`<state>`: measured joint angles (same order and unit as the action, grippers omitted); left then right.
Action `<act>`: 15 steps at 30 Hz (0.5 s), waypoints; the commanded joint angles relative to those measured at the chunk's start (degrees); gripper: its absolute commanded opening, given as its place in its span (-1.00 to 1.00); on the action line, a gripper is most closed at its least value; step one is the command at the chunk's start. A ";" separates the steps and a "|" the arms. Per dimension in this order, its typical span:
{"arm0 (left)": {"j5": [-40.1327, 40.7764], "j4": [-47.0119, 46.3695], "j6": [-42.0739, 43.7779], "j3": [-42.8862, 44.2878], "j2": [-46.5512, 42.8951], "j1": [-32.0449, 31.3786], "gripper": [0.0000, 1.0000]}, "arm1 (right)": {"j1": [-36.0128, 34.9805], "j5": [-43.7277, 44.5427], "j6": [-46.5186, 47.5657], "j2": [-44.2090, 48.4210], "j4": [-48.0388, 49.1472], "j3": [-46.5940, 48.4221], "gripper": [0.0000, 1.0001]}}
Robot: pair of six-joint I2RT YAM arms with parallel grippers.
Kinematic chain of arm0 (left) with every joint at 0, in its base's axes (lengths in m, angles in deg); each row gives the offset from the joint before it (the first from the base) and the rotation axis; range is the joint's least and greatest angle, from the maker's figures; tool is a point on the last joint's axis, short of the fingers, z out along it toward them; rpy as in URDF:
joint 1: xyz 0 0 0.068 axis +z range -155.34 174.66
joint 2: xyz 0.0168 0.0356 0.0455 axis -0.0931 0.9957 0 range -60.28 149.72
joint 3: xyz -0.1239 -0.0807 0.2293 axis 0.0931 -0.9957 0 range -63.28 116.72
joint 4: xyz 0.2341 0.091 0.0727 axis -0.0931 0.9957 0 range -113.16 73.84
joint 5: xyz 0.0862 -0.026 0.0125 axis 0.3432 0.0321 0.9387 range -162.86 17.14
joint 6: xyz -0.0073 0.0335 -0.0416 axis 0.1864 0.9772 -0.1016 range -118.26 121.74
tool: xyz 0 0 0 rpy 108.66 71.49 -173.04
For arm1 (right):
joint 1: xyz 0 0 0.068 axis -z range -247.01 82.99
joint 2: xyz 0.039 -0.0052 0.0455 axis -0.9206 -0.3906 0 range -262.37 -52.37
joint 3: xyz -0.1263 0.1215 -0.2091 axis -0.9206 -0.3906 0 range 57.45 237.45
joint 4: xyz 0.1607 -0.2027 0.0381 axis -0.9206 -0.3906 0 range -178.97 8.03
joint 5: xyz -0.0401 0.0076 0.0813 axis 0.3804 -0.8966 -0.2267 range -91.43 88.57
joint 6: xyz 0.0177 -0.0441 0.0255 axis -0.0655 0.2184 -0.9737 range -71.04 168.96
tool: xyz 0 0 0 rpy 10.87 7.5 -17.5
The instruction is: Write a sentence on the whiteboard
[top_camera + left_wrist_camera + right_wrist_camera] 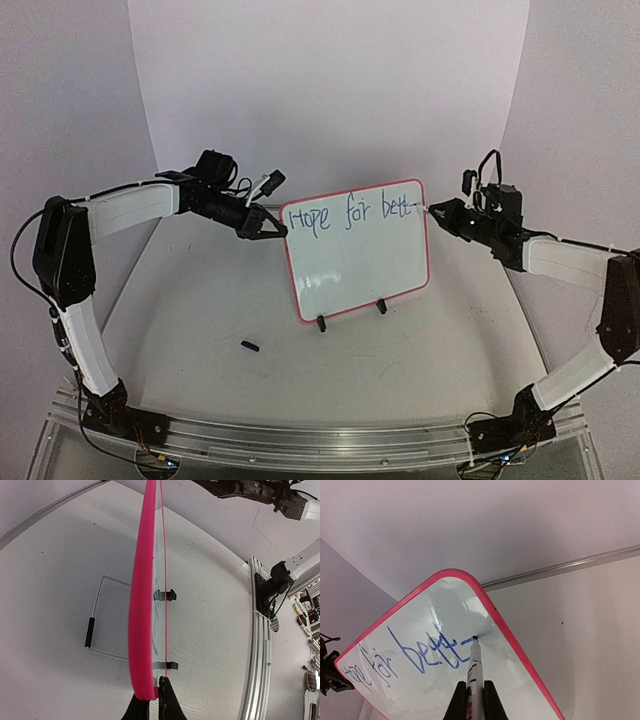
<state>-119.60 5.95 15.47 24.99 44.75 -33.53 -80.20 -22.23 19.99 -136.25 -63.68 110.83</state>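
- While propped upright on black clip feet (321,323) mid-table (200,300): whiteboard (355,262) long axis running left-right, written face toward arm bases.
- Blue sentence (350,212) along top edge, reading "Hope for bett".
- Left gripper (278,229): fingers clamped on whiteboard's upper left frame edge.
- Right gripper (474,700): fingers closed tight on marker (475,665), tip touching board just after last "t".
- Small dark piece (250,346) lying on table, apart from board, near-left.

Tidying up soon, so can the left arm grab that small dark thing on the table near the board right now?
Probably not yet: the left gripper is shut on the whiteboard edge, steadying it. The way down to the small dark thing looks free.
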 commanded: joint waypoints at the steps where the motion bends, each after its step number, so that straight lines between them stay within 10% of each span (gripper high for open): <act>1: 4.11 7.81 4.82 -0.98 1.85 -1.96 -1.00 | 0.10 0.30 -0.48 0.56 2.28 3.38 -1.00; 15: 3.94 7.88 4.78 -0.91 1.86 -2.14 -1.00 | 0.10 -4.51 -0.66 -1.60 2.23 3.51 -1.00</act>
<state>-119.60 5.98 15.50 25.10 44.75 -33.66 -80.20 -24.80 19.81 -136.73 -62.55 112.23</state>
